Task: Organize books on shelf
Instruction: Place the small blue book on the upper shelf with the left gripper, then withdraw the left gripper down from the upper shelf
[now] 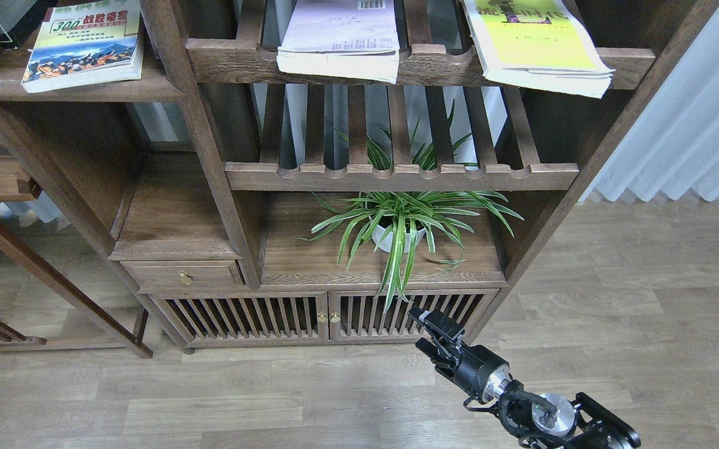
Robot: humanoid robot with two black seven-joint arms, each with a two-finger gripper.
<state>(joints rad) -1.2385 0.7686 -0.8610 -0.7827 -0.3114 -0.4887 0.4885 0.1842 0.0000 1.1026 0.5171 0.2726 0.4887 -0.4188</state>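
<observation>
Right gripper (426, 329): two black fingers spread apart, holding nothing, poised low before the slatted cabinet doors (328, 317) of the bookcase (209, 162). Left arm and gripper not in view.

Just above the gripper, a spider plant (406, 218) in a white pot (396, 239) stands in the lower open compartment; its leaves hang over the front edge. A small drawer (184, 274) with a brass knob sits to the left.

Books, all lying flat:
- Red-titled book (83, 42), numeral "300" legible, mountain picture, on the solid dark shelf (85, 89), upper left.
- Pale book (340, 37), barcode visible, remaining print too small to read, on the top slatted rack (421, 65), overhanging its front rail.
- Yellow-green book (534, 43), on the same rack at right, skewed and overhanging the rail.

The lower slatted rack (396, 176) holds nothing.
</observation>
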